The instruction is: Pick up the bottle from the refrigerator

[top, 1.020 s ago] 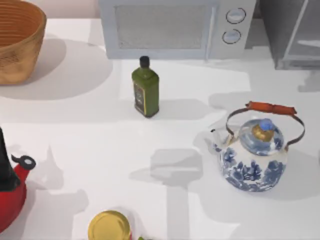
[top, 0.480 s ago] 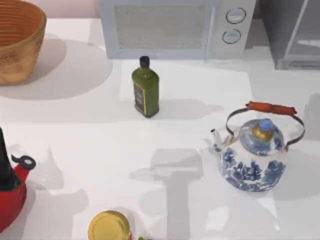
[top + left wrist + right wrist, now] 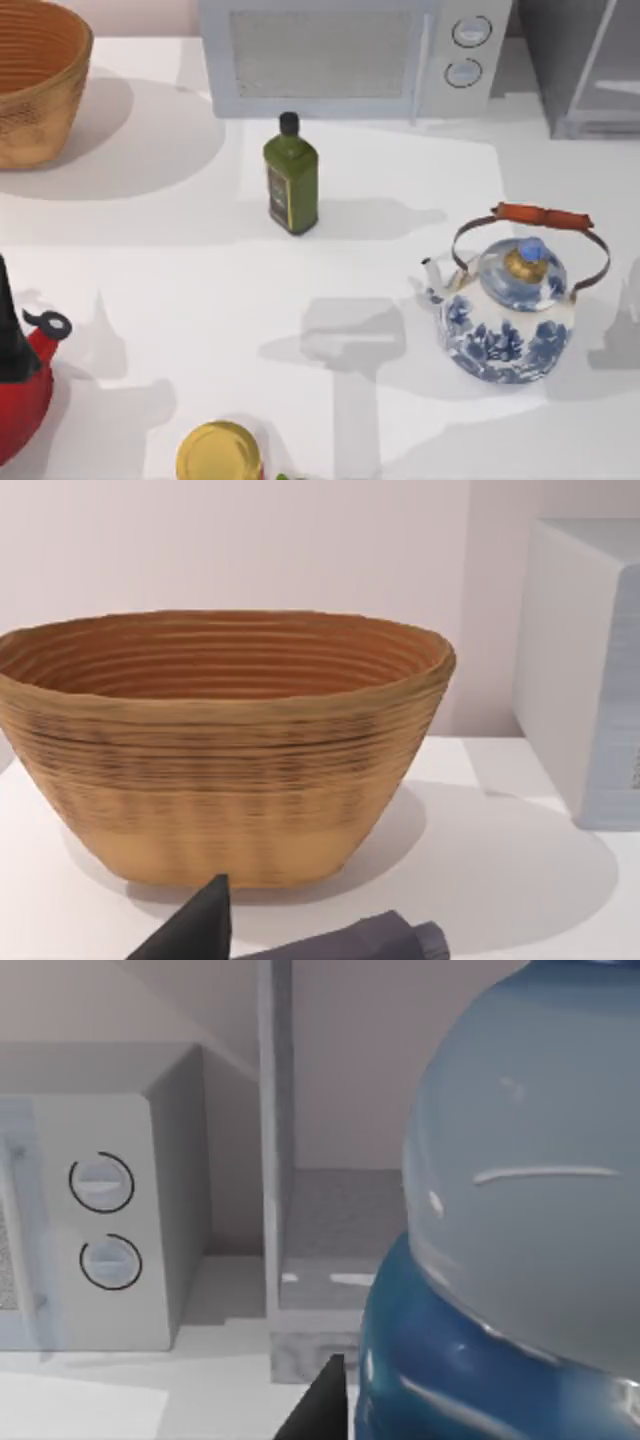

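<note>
The bottle (image 3: pixel 520 1210) is seen very close in the right wrist view, clear shoulder above blue label, apparently held beside the right gripper's dark fingertip (image 3: pixel 322 1405); whether the fingers are closed on it cannot be told. The refrigerator (image 3: pixel 580 65) stands at the table's far right corner, beside the microwave (image 3: pixel 350 55). How far the left gripper's fingers (image 3: pixel 205 925) are parted cannot be told; they are seen near the wicker basket (image 3: pixel 225 750)
</note>
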### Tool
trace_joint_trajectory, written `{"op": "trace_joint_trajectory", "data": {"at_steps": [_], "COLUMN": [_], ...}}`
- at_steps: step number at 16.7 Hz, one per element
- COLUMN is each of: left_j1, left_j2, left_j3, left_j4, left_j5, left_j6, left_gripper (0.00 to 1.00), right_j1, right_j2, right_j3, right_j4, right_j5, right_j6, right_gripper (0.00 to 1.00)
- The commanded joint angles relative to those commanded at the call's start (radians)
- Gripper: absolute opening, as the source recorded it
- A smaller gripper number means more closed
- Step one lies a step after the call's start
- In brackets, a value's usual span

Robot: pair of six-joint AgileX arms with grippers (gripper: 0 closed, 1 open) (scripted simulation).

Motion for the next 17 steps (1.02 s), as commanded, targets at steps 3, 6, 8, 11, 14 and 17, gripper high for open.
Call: {"op": "trace_joint_trajectory", "data": {"at_steps": [3,6,8,11,14,17], "left_j1": [0.0,0.0,0.0,0.0,0.0,0.0], "left_j2": [0.0,0.0,0.0,0.0,0.0,0.0], "left_j3": [0.0,0.0,0.0,0.0,0.0,0.0], "left_j4": [0.0,0.0,0.0,0.0,0.0,0.0], "left_j5": [0.0,0.0,0.0,0.0,0.0,0.0], "left_j6": [0.0,0.0,0.0,0.0,0.0,0.0], "left_gripper": [1.0,1.0,1.0,1.0,1.0,1.0], "right_j1": [0.013,0.014,0.011,-0.004,-0.073,-0.188], "right_j2": [-0.074,-0.077,-0.073,-0.079,-0.108,-0.156], "right_j3": [-0.043,-0.046,-0.044,-0.035,0.007,0.077], "right_j4": [-0.057,-0.06,-0.059,-0.049,-0.002,0.076], "right_j5": [0.012,0.013,0.011,0.0,-0.05,-0.134], "right_j6": [0.0,0.0,0.002,-0.023,-0.139,-0.334], "right_gripper": [0.0,0.0,0.0,0.0,0.0,0.0]}}
